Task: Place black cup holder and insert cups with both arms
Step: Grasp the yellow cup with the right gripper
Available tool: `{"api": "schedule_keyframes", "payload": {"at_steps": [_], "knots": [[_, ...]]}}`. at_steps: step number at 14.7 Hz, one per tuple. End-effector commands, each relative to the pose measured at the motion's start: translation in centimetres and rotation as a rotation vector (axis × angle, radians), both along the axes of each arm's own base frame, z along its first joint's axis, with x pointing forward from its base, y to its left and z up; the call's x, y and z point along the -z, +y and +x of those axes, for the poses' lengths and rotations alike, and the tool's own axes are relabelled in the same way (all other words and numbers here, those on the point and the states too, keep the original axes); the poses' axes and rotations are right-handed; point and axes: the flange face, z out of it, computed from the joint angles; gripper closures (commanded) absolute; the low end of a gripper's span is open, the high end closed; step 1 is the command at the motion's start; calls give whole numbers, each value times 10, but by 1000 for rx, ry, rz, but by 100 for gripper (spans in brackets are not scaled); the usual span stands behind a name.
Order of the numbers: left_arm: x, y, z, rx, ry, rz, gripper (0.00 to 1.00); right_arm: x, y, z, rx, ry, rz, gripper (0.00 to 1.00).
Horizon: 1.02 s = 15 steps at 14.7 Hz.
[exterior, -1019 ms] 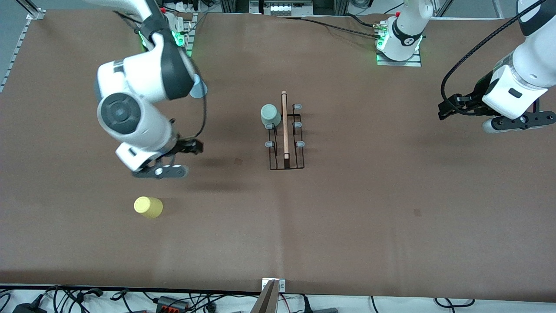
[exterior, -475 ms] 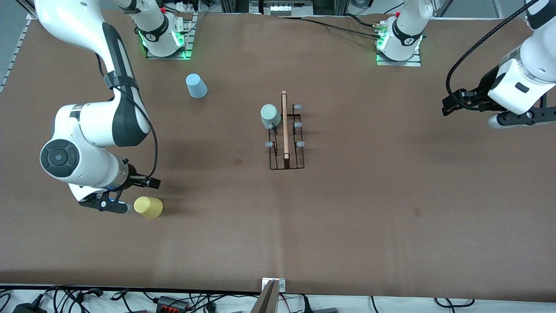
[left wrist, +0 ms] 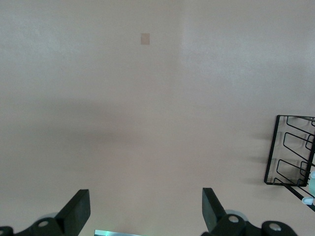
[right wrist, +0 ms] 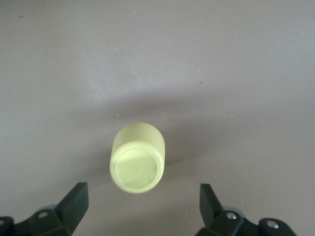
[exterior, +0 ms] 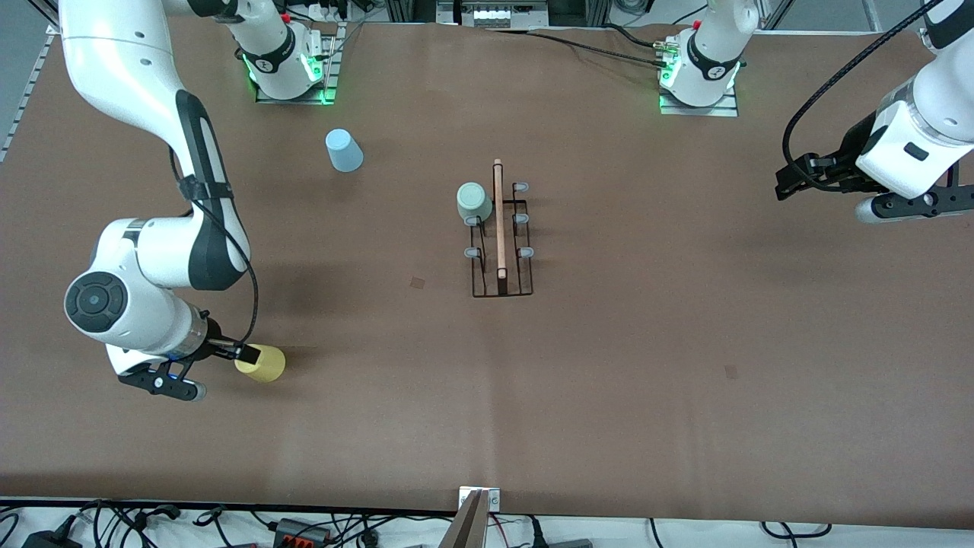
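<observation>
Three cups show in the front view. The green cup (exterior: 474,202) sits upside down on a prong of the holder (exterior: 500,228), which stands mid-worktop (exterior: 609,365). The blue cup (exterior: 344,150) stands upside down near my right arm's base. The yellow cup (exterior: 261,362), also upside down, stands nearer the camera at my right arm's end of the worktop. My right jaws (exterior: 242,355) are still well above the worktop, one finger tip only overlapping the cup in this view. My left jaws (exterior: 791,183) hang over the left arm's end of the worktop, well apart from everything; that arm waits.

From my left wrist, both fingers (left wrist: 76,212) stand wide apart with nothing between them, over bare worktop. A corner of the holder's wire base (left wrist: 290,162) shows at the edge.

From my right wrist, the yellow cup (right wrist: 137,157) lies ahead of my fingers (right wrist: 74,201), which are spread wide and grip nothing. I see its closed base facing me, so the mouth is down on the worktop.

I judge the cup light, thin-walled plastic: smooth, a little slippery, and easy to tip or squash. The taper means a grip near the narrow base could slide off. I would close across the middle of the wall, gently, with the cup centred between my fingers, so that it neither skids nor buckles.
</observation>
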Motion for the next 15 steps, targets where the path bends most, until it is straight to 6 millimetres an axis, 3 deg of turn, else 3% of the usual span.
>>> {"api": "schedule_keyframes", "payload": {"at_steps": [1, 10, 15], "knots": [[-8, 3, -3, 16, -2, -13, 0, 27, 1, 4, 18, -3, 31, 0], [-8, 2, -3, 19, -3, -18, 0, 59, -18, 3, 46, 33, 78, 0], [-9, -5, -4, 28, -2, -17, 0, 61, -20, 7, 52, 10, 135, 0]]}}
